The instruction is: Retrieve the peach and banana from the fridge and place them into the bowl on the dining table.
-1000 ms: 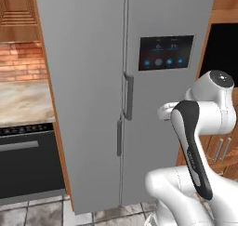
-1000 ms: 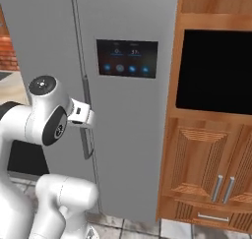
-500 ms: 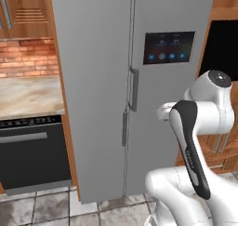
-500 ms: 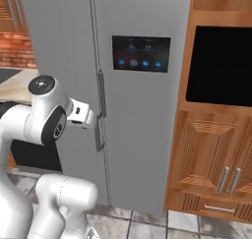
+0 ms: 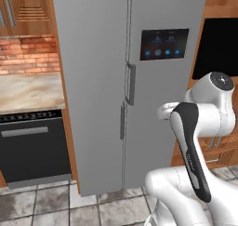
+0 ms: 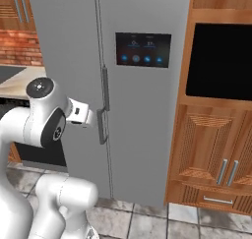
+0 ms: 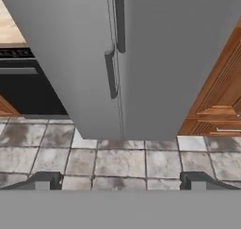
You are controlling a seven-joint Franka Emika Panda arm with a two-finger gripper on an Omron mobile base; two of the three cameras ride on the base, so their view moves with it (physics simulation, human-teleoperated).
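Observation:
The fridge (image 5: 97, 81) is a tall grey two-door unit with both doors shut and a dark touch panel on the right door. Its two vertical bar handles (image 5: 132, 84) meet at the middle seam. In the right base view the fridge (image 6: 142, 134) stands just beyond my raised hand. My gripper (image 7: 120, 181) is open, with nothing between its fingertips (image 7: 44, 181). It points down at the fridge's lower doors (image 7: 164, 58) and the floor, some way back from the handles (image 7: 110, 75). The peach, banana, bowl and dining table are out of view.
A black oven (image 6: 221, 61) sits in wooden cabinetry (image 6: 211, 154) right of the fridge. To the left are a black appliance (image 5: 35, 146) under a marbled counter (image 5: 28, 92) and a brick wall. Grey floor tiles (image 7: 117, 162) lie in front.
The whole scene has shrunk and moved up a little in both base views, so the base has moved; more of the left counter shows now. The arm keeps its pose and the gripper stays open.

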